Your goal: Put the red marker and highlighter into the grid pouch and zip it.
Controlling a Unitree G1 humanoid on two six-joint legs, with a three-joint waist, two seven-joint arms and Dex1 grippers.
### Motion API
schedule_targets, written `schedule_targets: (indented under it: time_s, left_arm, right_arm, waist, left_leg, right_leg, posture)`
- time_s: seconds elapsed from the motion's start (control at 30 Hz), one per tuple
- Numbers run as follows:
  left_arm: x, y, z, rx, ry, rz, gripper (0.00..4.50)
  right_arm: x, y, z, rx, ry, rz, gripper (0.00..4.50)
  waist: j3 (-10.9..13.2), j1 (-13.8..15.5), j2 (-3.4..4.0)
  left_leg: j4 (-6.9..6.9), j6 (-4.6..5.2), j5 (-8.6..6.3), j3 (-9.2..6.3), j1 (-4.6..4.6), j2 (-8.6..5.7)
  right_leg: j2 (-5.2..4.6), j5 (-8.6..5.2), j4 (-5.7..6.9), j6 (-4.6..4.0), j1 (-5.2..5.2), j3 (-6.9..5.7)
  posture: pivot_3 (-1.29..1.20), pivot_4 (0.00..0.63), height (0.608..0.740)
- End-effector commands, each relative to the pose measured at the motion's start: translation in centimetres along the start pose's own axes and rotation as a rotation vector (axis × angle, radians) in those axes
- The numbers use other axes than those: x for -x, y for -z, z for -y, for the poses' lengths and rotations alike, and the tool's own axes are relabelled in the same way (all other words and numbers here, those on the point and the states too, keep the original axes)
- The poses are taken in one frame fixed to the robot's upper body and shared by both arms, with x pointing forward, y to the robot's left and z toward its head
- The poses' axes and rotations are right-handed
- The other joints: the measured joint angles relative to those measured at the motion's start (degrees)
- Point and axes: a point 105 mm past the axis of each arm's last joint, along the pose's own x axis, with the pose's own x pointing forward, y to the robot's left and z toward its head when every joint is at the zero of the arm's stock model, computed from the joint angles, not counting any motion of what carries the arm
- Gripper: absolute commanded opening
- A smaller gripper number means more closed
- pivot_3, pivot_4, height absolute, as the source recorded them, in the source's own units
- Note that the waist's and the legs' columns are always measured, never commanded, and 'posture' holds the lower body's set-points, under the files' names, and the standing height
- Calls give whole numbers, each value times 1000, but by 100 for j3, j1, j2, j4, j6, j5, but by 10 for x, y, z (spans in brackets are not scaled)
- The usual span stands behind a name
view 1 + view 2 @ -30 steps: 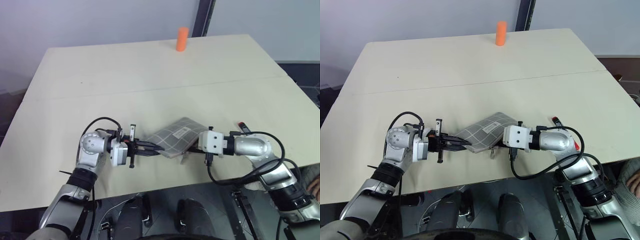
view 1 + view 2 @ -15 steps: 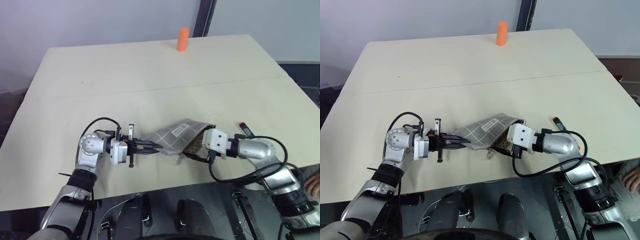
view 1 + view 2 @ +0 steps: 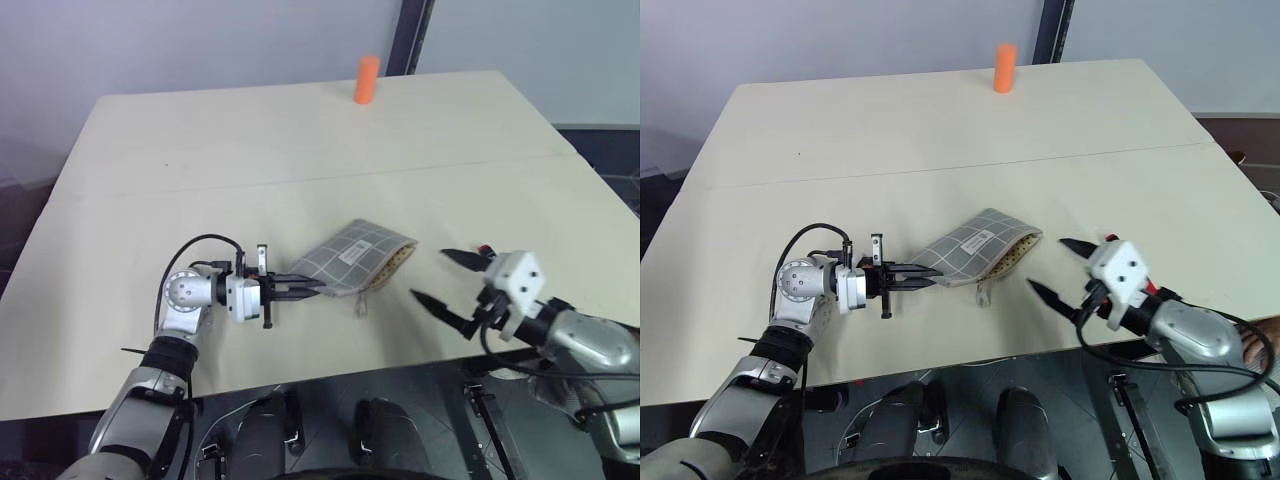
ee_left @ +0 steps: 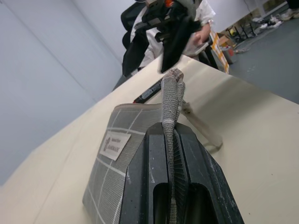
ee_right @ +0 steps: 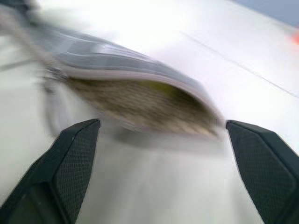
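One grid pouch (image 3: 975,252) is held above the table (image 3: 940,140), mouth agape; the left gripper (image 3: 923,283) pinches its near corner. The right gripper (image 3: 1058,268), spread wide and empty, hovers right of the pouch. One red marker (image 4: 148,93) lies beyond it; one orange cylinder (image 3: 1004,67) far behind

- The two eye views look from the robot's head, forward and down over the table (image 3: 300,150), taking in both arms and the far edge with the orange cylinder (image 3: 367,79); they share nearly the same scene, slightly offset sideways.
- The left wrist view sits low, right behind the left gripper (image 4: 172,154), sighting along the grid pouch (image 4: 121,158) toward the right gripper (image 4: 173,32) and a person beyond.
- The right wrist view looks closely between its own fingers (image 5: 70,163) at the pouch's open mouth.
- All four views share the pouch.
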Motion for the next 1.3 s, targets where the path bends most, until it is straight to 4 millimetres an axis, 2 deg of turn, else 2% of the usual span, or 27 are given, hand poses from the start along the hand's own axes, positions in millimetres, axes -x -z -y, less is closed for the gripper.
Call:
schedule_targets:
  time_s: [0.03,0.1,0.33,0.6,0.7,0.73,0.9,0.93,1.0,1.13,1.23,1.3]
  left_arm:
    - [-2,-2,-7,-33,-20,10,0]
    - [-4,-1,-8,-30,-20,15,0]
    - [-11,1,-11,-33,-8,32,0]
    - [-12,2,-9,-34,2,34,0]
    - [-10,2,-8,-38,2,27,0]
    - [-9,2,-8,-38,-1,25,0]
    - [-8,0,-5,-36,-5,23,0]
    - [-8,0,-4,-35,-6,23,0]
    - [-8,0,-4,-34,-7,24,0]
    - [-11,0,-5,-33,-9,31,0]
    - [-13,-1,-5,-34,-5,39,0]
    - [-14,-1,-6,-36,-3,44,0]
  right_arm:
    - [21,12,24,5,183,-80,4443]
    - [32,28,33,-18,254,-155,4443]
    - [56,59,72,-170,474,-246,4443]
    - [51,86,71,-390,414,-271,4443]
    - [52,94,71,-403,386,-308,3639]
    - [52,94,71,-396,380,-314,3237]
    - [43,81,62,-362,310,-273,565]
    - [40,73,61,-346,290,-242,258]
    - [31,53,52,-293,211,-170,266]
    - [18,9,1,-138,-98,-41,266]
    - [18,6,-19,-68,-209,-63,266]
    - [18,14,-25,-9,-250,-119,266]
  waist:
    - [0,-2,0]
    - [0,3,0]
    - [0,-22,1]
    - [0,-22,1]
    - [0,-19,1]
    - [0,-21,1]
    - [0,-27,1]
    - [0,-27,1]
    - [0,-27,1]
    - [-1,-16,4]
    - [0,-7,1]
    - [1,0,-2]
  left_leg:
    - [0,0,0,0,0,0]
    - [-2,0,0,0,-1,0]
    - [0,2,-1,0,1,0]
    - [-2,5,-1,0,-1,-1]
    - [-2,5,-1,0,0,0]
    - [-2,5,-1,0,0,-1]
    - [-2,6,-2,0,0,0]
    - [-2,6,-2,0,0,0]
    - [-2,6,-2,0,-1,0]
    - [-3,5,-2,0,-1,1]
    - [-3,6,-3,-1,-1,0]
    - [-2,9,-5,-1,-1,-3]
  right_leg:
    - [0,0,0,0,-1,0]
    - [0,-1,-1,0,-2,0]
    - [1,0,-2,-1,1,1]
    - [2,-1,-3,0,0,1]
    - [2,0,-3,0,1,1]
    - [1,0,-3,0,1,1]
    - [2,0,-3,0,2,1]
    - [2,0,-3,0,2,1]
    - [2,0,-3,0,-1,1]
    - [2,-1,-3,1,0,1]
    - [2,-1,-6,2,2,1]
    - [-1,-2,-9,1,3,1]
  posture:
    - [0,150,740]
    - [0,150,740]
    - [0,150,740]
    - [0,150,740]
    - [0,150,740]
    - [0,150,740]
    - [0,150,740]
    - [0,150,740]
    - [0,150,740]
    - [0,150,740]
    - [0,150,740]
    - [0,150,740]
